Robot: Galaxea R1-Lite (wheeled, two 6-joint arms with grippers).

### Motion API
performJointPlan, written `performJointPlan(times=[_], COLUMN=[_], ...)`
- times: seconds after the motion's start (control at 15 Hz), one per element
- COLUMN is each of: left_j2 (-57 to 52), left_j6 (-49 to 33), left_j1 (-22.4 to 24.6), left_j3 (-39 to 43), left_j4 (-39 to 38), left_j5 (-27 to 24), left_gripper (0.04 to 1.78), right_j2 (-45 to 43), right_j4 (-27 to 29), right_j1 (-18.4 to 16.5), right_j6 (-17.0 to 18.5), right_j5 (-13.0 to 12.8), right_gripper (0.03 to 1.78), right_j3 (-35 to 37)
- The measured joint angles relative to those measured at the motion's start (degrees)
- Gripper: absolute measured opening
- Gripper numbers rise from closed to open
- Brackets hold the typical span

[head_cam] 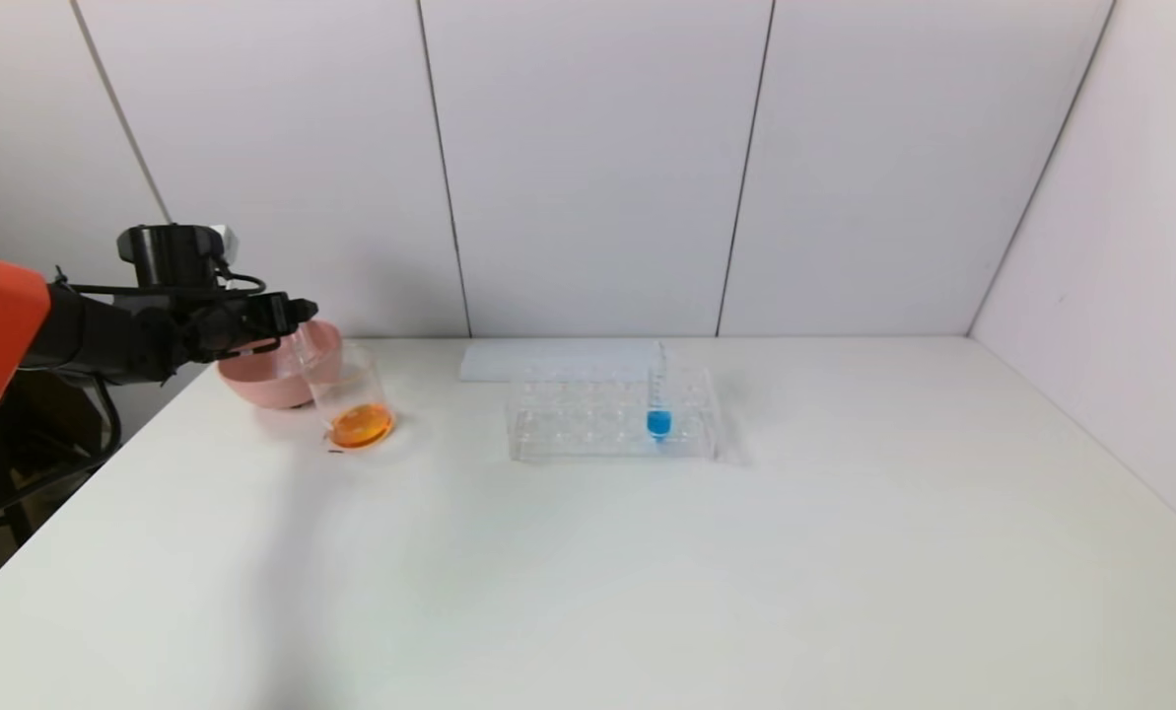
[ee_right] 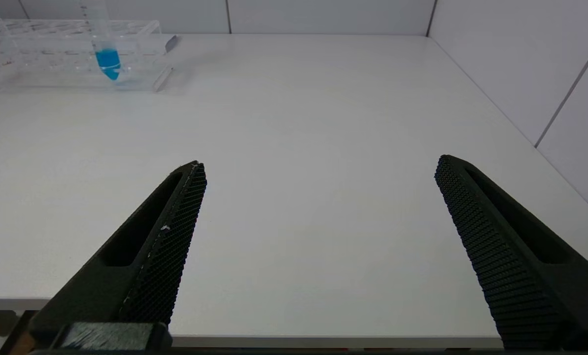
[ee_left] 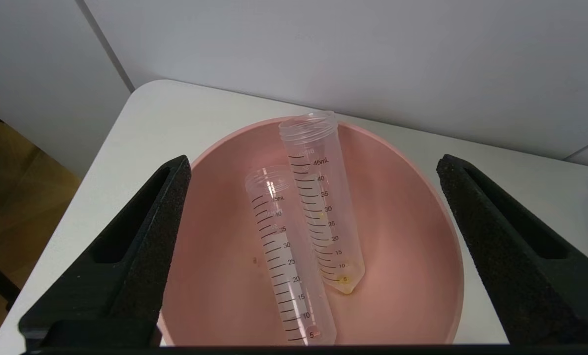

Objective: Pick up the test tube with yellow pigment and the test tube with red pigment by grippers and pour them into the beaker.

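Note:
My left gripper hangs open over the pink bowl, with nothing between its fingers. Two clear graduated tubes lie side by side in that bowl, both nearly empty. The test tube with yellow pigment keeps only a yellow trace at its tip. The test tube with red pigment shows a faint reddish trace at its bottom. In the head view the left gripper is at the far left over the bowl. Just in front stands the beaker, holding orange liquid. My right gripper is open above the table's near edge.
A clear tube rack stands mid-table, right of the beaker, with one blue-liquid tube upright in it. A flat white sheet lies behind the rack. White walls close off the back and right.

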Motion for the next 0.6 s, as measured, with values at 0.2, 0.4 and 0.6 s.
performJointPlan(times=[0.2,0.4,0.6], left_j2=[-1.16,-3.23,-6.1], left_j6=[0.17,0.17,0.23], left_j1=[-0.09,-0.22,-0.67], left_j3=[1.1,2.76,4.69], left_j4=[-0.28,-1.85,-2.18], left_j5=[-0.24,-0.49,-0.52], left_gripper=[1.76,1.76,1.76], right_j2=[0.0,0.0,0.0], right_j4=[0.0,0.0,0.0], right_j1=[0.02,0.02,0.0], right_j6=[0.01,0.0,0.0], right_j5=[0.0,-0.02,0.0], right_gripper=[1.7,1.7,1.7], right_j3=[0.0,0.0,0.0])
